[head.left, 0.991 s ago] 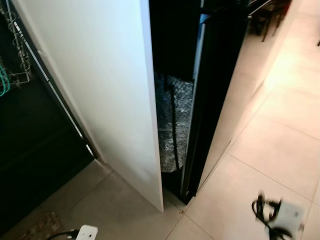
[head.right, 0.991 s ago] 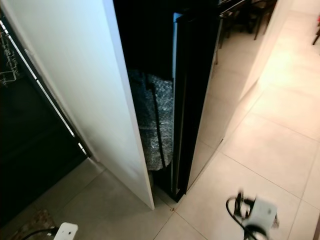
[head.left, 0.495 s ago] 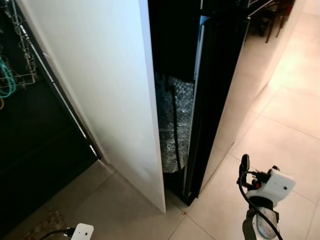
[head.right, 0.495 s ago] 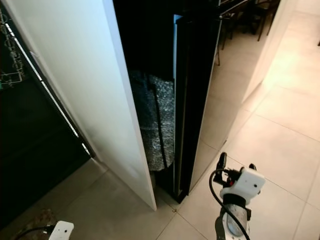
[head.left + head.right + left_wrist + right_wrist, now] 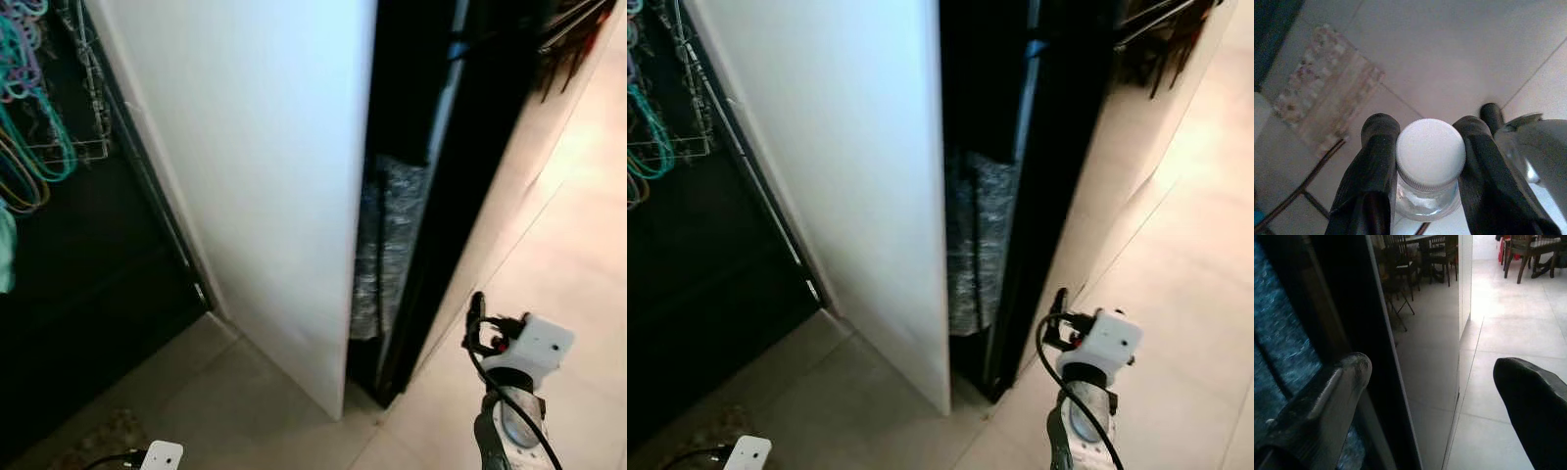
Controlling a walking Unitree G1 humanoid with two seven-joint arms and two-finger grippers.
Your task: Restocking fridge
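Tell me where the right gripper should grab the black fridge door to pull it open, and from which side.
Likely the door's free vertical edge beside the dark gap, approached from the tiled-floor side. The door stands shut next to the white panel, and the right gripper, fingers open, already faces that edge.

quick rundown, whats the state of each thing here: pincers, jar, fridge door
left pincer: shut on the jar, held low over the tiled floor
jar: upright between the fingers, white lid screwed on
right pincer: open, holding nothing, raised beside the fridge door edge
fridge door: black, shut
white panel: standing left of the gap
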